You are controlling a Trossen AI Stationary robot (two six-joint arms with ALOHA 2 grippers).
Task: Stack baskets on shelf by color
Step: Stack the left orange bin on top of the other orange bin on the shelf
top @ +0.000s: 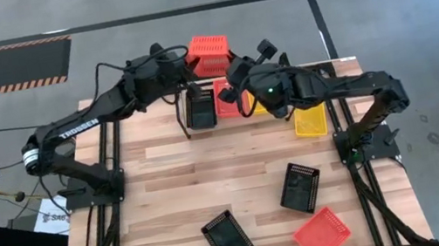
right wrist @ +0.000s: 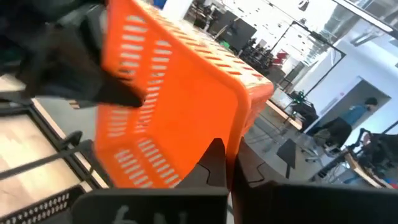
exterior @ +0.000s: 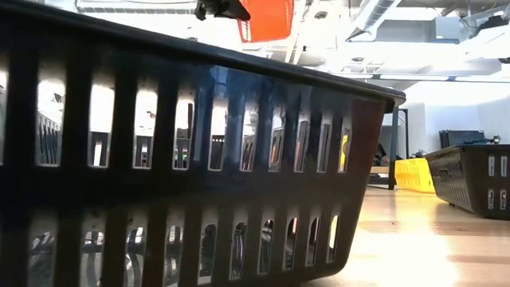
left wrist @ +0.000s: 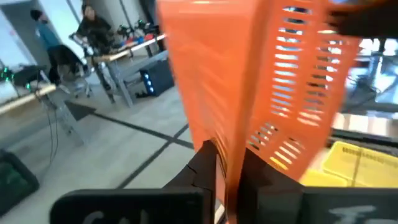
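A red-orange basket (top: 210, 54) is held in the air over the table's far edge, between both grippers. My left gripper (top: 189, 60) is shut on its left side and my right gripper (top: 230, 69) on its right side. It also shows high in the low view (exterior: 267, 20). Below it the shelf (top: 181, 111) holds a black basket (top: 200, 108), a red-orange one (top: 226, 104) and a yellow one (top: 260, 108), side by side. My left gripper pinches one wall of the red-orange basket (left wrist: 231, 155) between its two fingers, and the wall shows edge-on between them. The basket is lifted clear and tilted. My right gripper pinches the basket's opposite side near a rounded corner (right wrist: 233, 134) between its two fingers. The basket stands tilted beyond the fingers, clear of everything below.
A yellow basket (top: 309, 120) lies on the table right of the shelf. Two black baskets (top: 300, 187) (top: 227, 238) and a red-orange one (top: 321, 235) lie near the front edge. One black basket (exterior: 199, 159) fills the low view. People show in the room behind.
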